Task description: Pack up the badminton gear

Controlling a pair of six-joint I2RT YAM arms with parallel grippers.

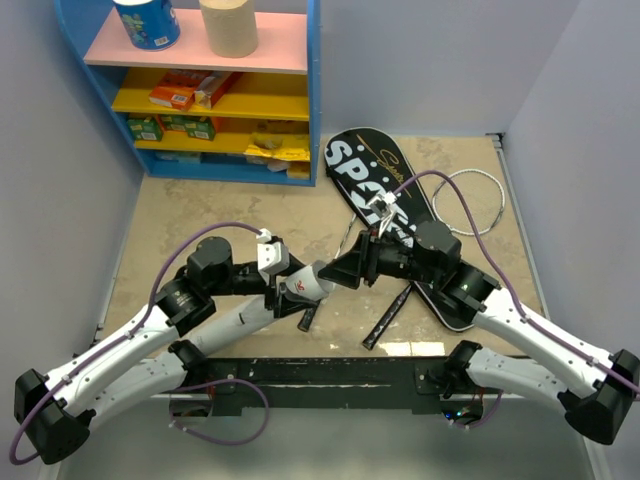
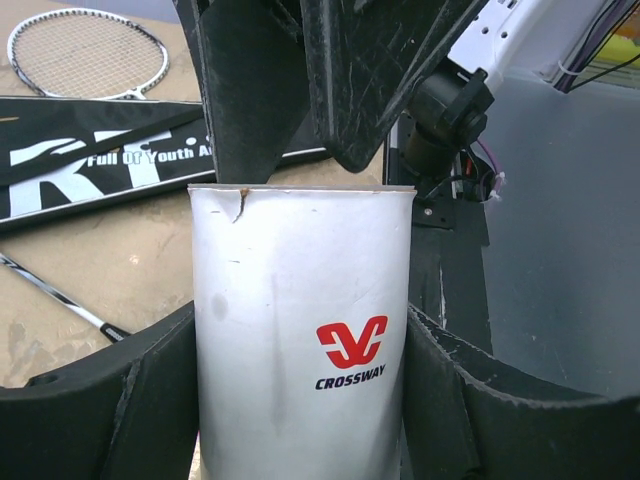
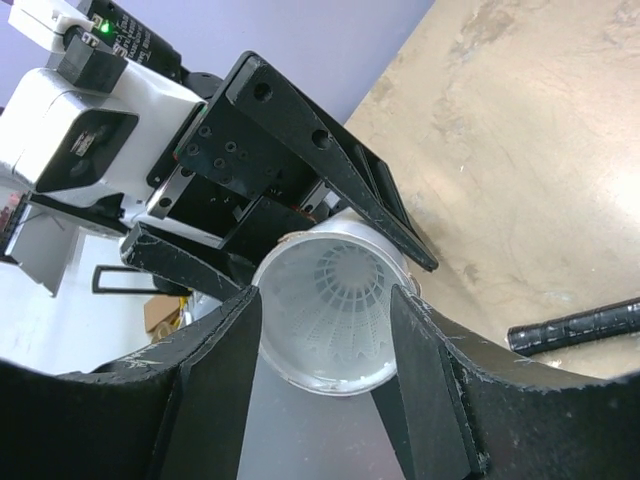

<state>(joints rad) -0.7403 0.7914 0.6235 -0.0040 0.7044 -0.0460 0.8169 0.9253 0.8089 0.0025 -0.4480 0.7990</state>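
Left wrist view: left gripper (image 2: 300,330) clamped the white shuttlecock tube (image 2: 300,260) by its sides, aloft; right gripper (image 3: 325,300) straddled its open mouth, grip indeterminate. Probably light, crushable: grasp the wall gently.

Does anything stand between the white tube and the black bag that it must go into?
Yes. The right gripper straddles the open end of the white tube, which the left gripper holds, and the right arm lies across the black bag behind it.

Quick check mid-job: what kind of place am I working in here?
Probably a staged robot test booth: plain grey partition walls around a tan tabletop, with a blue shelf unit of small coloured boxes.
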